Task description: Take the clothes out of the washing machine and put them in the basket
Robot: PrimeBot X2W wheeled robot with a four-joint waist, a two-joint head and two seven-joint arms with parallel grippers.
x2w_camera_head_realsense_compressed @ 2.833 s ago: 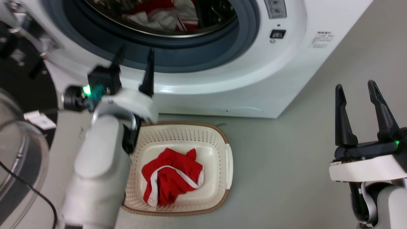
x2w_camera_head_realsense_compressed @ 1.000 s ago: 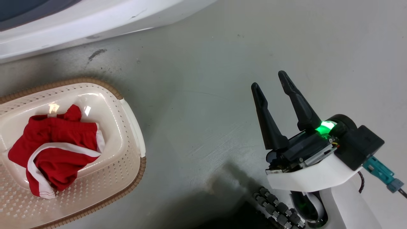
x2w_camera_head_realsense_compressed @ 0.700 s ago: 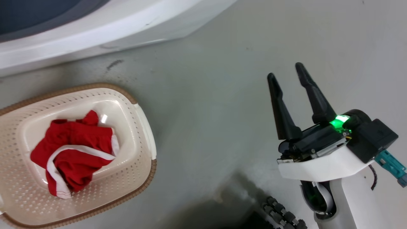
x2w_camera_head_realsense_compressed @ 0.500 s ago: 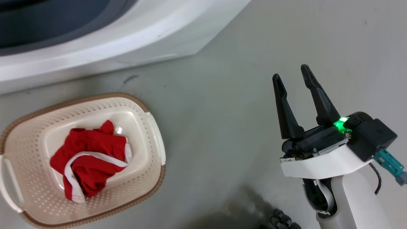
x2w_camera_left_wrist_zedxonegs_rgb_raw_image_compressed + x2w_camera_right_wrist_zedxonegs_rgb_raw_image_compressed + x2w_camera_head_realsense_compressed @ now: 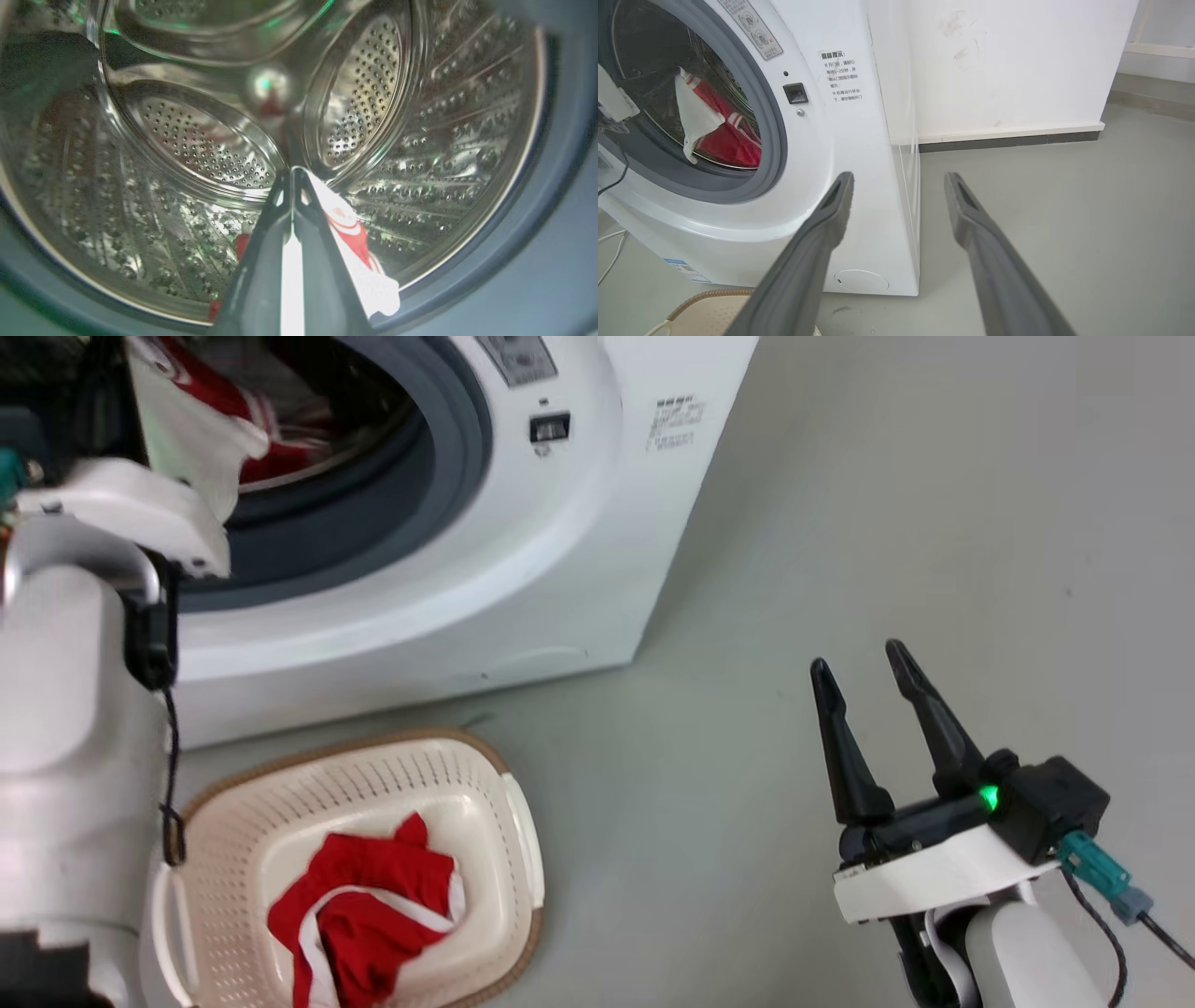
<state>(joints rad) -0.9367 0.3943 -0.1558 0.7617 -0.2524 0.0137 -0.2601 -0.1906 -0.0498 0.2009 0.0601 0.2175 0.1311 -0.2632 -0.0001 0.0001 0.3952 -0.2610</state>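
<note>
The washing machine (image 5: 523, 569) stands at the upper left with its round opening uncovered. My left gripper (image 5: 292, 173) is shut on a red and white garment (image 5: 357, 242) just inside the steel drum (image 5: 205, 144). That garment (image 5: 201, 439) hangs by my left wrist (image 5: 121, 509) at the grey ring, and it also hangs in the opening as a red-and-white cloth (image 5: 714, 126). More red fabric lies behind it. The basket (image 5: 359, 749) sits on the floor below the opening with one red garment (image 5: 373, 896) in it. My right gripper (image 5: 859, 658) is open and empty over bare floor, right of the machine.
A white wall with a dark baseboard (image 5: 1008, 140) runs behind the machine. The basket's rim (image 5: 705, 295) lies just left of my right gripper's fingers. A white cable (image 5: 609, 254) trails on the floor at the machine's left foot.
The head camera has swung back up to the machine. The left gripper, open and empty at the ring 2.8 s ago, is now shut on a garment. The right gripper stays open.
</note>
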